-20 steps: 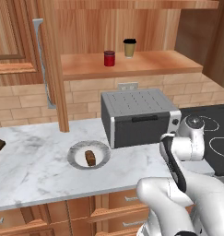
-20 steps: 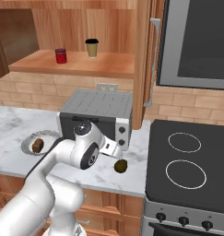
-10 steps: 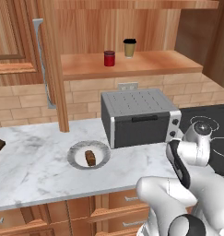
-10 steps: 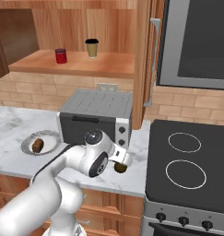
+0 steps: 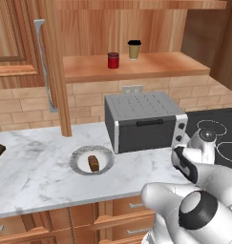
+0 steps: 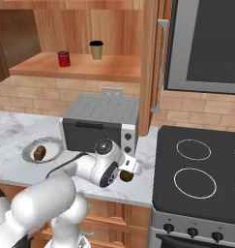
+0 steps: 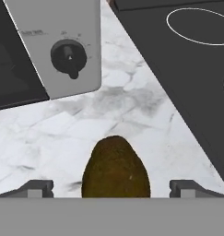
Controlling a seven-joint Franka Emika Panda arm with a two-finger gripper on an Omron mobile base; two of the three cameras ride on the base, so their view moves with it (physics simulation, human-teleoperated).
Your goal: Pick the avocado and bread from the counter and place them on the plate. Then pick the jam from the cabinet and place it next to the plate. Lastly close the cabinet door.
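Observation:
The dark olive avocado (image 7: 115, 168) lies on the white marble counter (image 7: 132, 110), between the toaster oven and the stove. My gripper (image 7: 112, 189) is open, one fingertip on each side of the avocado and neither touching it. From the right base view the hand hangs low over the avocado (image 6: 127, 176). The brown bread (image 5: 93, 163) rests on the grey-rimmed plate (image 5: 78, 155), left of the toaster oven. The red jam (image 5: 113, 60) stands on the shelf of the open cabinet (image 5: 136, 69). The cabinet door (image 5: 22, 62) is swung open to the left.
A grey toaster oven (image 5: 146, 121) stands on the counter just behind my hand, its knob panel (image 7: 69, 57) close by. The black stove (image 6: 201, 174) borders the counter on the right. A tan paper cup (image 5: 133, 49) sits beside the jam.
The arm has swung right and down, bringing the open gripper from left of the avocado to around it. The bread, plate and jam have not moved.

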